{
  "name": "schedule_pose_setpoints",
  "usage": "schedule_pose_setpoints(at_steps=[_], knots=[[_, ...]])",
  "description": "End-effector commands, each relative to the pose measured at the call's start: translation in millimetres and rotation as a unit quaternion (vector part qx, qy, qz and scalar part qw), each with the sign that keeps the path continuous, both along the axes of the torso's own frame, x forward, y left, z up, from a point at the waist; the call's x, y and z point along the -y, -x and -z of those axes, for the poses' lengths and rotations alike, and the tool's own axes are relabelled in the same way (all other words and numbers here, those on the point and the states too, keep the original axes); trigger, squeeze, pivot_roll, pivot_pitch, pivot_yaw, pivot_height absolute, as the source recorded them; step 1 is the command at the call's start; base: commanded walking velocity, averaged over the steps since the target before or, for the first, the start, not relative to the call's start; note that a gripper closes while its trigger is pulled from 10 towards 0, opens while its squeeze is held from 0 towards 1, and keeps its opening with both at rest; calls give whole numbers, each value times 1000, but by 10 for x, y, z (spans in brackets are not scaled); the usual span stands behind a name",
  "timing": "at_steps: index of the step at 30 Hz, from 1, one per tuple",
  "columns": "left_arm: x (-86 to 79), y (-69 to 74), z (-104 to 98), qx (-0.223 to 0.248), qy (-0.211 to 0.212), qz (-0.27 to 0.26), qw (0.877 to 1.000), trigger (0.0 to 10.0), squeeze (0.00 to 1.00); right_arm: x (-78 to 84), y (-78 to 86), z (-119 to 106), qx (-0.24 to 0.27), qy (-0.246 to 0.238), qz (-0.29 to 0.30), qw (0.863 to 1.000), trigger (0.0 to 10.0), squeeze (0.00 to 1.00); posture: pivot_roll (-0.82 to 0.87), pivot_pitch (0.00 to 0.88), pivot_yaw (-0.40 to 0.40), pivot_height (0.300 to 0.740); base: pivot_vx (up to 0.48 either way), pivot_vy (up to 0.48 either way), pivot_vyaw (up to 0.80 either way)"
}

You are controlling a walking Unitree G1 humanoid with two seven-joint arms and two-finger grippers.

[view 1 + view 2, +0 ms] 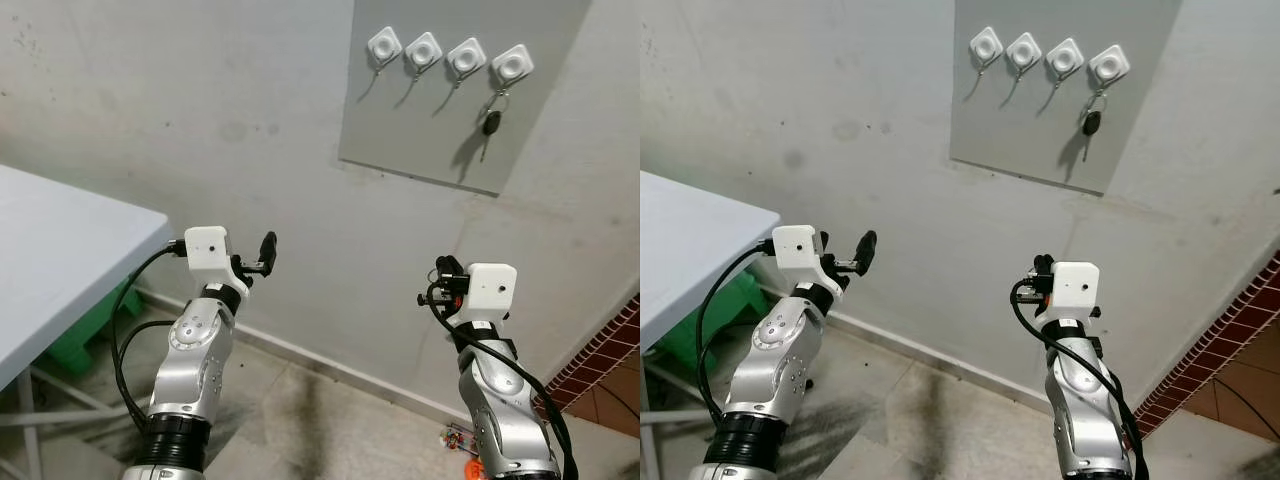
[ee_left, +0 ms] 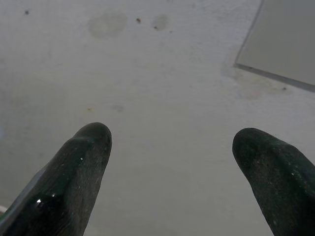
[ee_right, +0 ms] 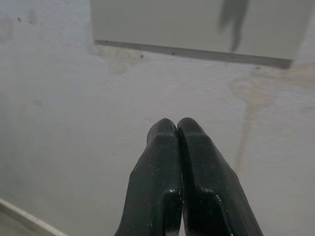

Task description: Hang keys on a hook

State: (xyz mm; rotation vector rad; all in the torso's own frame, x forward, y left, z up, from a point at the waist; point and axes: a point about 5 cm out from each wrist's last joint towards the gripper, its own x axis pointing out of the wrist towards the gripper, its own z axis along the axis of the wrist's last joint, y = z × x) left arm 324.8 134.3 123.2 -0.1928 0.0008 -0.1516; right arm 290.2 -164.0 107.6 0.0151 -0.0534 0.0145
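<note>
Hanging from the rightmost hook [image 1: 512,65] at the board's [image 1: 400,110] right edge, the keys [image 1: 492,122] look placed. My right gripper [image 3: 177,129] is pinched shut, empty; my left gripper [image 2: 172,142] wide. Best lower both arms clear without brushing them.

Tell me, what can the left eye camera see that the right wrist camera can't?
The left eye view takes in the four white hooks on the grey panel, the key hanging from the rightmost hook, the white table, both silver arms and the left gripper. The right wrist view gives a close look at the right gripper, its two black fingers pressed together with nothing between them, and the key's shadow on the panel. Both take in the grey wall and the panel's lower edge.
</note>
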Motion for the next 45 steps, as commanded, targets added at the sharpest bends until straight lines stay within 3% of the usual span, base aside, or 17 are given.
schedule_pose_setpoints(at_steps=[1,13,45], knots=[[0,5,2,0,-3,5,1000,10000,0,-16,-18,-68,11,1,-5,1000,10000,0,-27,0,-23,740,0,0,0],[10,13,7,-2,-11,14,1000,10000,0,-27,-7,-43,7,-3,-4,1000,10000,0,-25,0,-18,740,0,0,0],[25,20,-1,1,-16,23,1000,10000,0,-55,-14,-37,6,-6,-6,1000,10000,0,-21,0,-18,740,330,0,0]])
